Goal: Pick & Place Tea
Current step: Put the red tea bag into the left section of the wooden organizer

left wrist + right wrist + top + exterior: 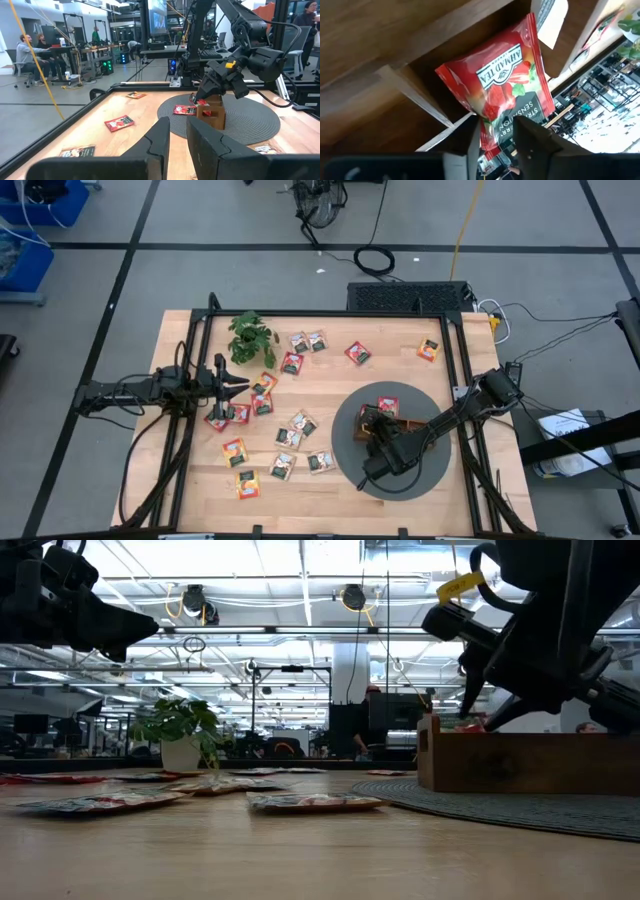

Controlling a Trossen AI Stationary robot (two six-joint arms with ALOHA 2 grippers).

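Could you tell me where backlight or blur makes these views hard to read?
Low view: bright ceiling lights leave the right gripper a silhouette over the brown wooden tray. Right wrist view: the red square tea sachet is sharp, the room behind blurred. Left wrist view: the left gripper is soft.

Overhead, table-level, two wrist views — shared tray (392, 423).

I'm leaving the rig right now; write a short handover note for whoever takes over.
Right tool: over the wooden tray on the round grey mat, fingers around a red tea sachet inside a compartment; unclear if released.
Left tool: empty, above the table's left side beside the plant.
Done: that sachet is in the tray.
Left: many loose sachets on the table, one on the mat.
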